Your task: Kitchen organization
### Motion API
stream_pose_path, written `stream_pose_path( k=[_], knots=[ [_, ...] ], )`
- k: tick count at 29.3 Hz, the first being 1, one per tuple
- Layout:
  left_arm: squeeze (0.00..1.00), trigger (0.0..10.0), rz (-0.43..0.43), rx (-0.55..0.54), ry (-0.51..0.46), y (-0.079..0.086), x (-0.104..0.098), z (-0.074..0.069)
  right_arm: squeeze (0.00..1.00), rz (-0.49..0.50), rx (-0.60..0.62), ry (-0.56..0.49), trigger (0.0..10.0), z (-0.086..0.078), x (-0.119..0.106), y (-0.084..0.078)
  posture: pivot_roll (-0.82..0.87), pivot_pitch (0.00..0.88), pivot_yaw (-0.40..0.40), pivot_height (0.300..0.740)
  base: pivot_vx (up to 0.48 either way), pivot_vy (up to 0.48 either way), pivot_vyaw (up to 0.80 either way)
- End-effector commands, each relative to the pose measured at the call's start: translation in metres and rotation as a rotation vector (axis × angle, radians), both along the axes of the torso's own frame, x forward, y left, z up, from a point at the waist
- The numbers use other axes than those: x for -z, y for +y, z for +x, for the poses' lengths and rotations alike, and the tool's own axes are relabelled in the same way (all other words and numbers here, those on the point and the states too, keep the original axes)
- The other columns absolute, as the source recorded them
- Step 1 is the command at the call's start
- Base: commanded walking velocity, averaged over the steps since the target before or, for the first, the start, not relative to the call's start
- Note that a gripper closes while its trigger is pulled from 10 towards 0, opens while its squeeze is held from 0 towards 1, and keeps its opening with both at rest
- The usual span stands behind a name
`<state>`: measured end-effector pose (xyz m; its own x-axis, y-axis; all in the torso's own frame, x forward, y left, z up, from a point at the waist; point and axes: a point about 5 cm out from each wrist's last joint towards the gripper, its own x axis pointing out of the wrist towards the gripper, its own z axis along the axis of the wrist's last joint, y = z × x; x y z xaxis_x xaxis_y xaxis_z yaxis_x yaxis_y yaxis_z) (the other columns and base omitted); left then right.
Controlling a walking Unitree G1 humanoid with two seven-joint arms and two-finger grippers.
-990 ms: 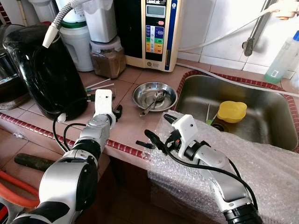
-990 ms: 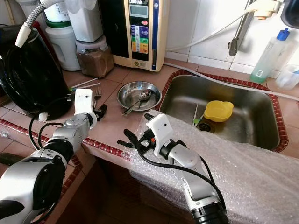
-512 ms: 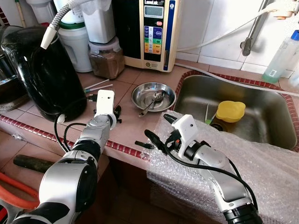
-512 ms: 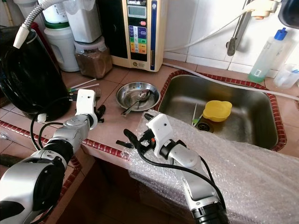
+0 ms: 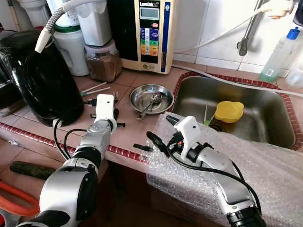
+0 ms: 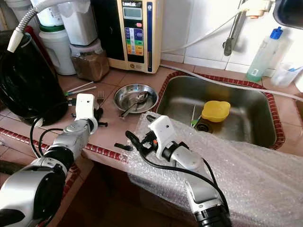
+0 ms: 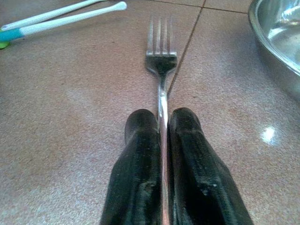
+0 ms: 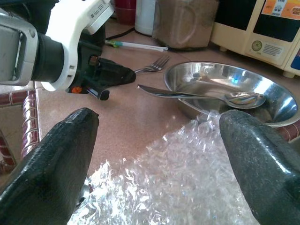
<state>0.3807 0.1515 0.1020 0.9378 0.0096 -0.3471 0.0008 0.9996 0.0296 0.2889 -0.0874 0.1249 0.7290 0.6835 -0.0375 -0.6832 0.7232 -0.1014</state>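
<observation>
The left gripper (image 7: 164,136) has its jaws pinching the fork (image 7: 160,56) flat on the tabletop (image 5: 132,127), ready to lift it. The right gripper (image 8: 154,140), jaws spread, waits over bubble wrap (image 5: 265,165).

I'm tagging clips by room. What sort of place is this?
Most likely a home kitchen counter: a stainless steel sink set into a tiled countertop, a steel bowl holding a spoon, and a fork gripped in the left end effector.
</observation>
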Motion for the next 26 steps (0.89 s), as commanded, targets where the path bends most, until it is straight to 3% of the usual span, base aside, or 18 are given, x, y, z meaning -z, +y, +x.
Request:
stream_pose_path(
  k=[1,12,18,26],
  knots=[
    [0.0,0.0,0.008,-0.05,0.125,0.007,0.032,-0.018,0.0,0.0,-0.001,-0.022,10.0,0.003,-0.005,0.0,-0.05,0.0,0.059,0.74,0.0,0.0,0.0],
    [0.0,0.0,0.029,-0.074,0.09,0.0,0.043,-0.028,0.0,-0.007,-0.012,-0.027,10.0,0.006,-0.007,0.001,-0.03,0.0,0.039,0.74,0.0,0.0,0.0],
    [0.0,0.0,0.046,-0.094,-0.029,-0.006,0.031,-0.026,0.0,-0.015,-0.022,-0.035,10.0,0.009,-0.009,0.0,-0.04,0.0,0.029,0.74,0.0,0.0,0.0],
    [0.0,0.0,0.066,-0.122,-0.156,-0.019,0.024,-0.036,0.0,-0.023,-0.02,-0.041,10.0,0.011,-0.01,-0.003,-0.04,0.0,0.021,0.74,0.0,0.0,0.0]
  ],
)
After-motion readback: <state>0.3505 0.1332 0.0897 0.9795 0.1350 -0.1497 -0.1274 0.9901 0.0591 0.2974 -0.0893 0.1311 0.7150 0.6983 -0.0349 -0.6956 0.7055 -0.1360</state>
